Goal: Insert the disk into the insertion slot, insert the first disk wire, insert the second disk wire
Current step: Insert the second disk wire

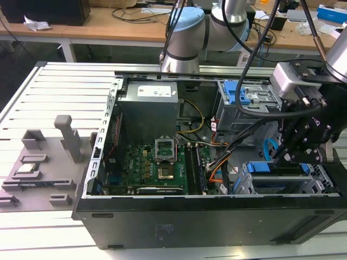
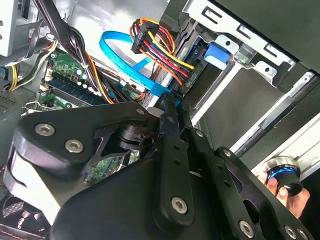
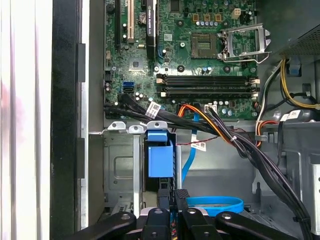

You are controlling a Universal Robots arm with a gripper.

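My gripper (image 2: pixel 170 107) hangs at the lower right of the exterior view. Its jaws are drawn close together, tips at the end of the blue wire (image 2: pixel 117 52); whether they actually pinch its plug, I cannot tell. Just beyond, the red-and-yellow wire bundle (image 2: pixel 160 42) crowds the same spot. I judge I could snag it, or skew the plug against its socket if I come in tilted. The disk (image 3: pixel 160 155) already sits in the insertion slot (image 3: pixel 117 172), blue carrier outward. Room is tight: sheet-metal edges flank me and the black cables (image 3: pixel 240 145) pass close by. Farther, toward the exterior view's centre, the motherboard (image 1: pixel 157 168) lies open.
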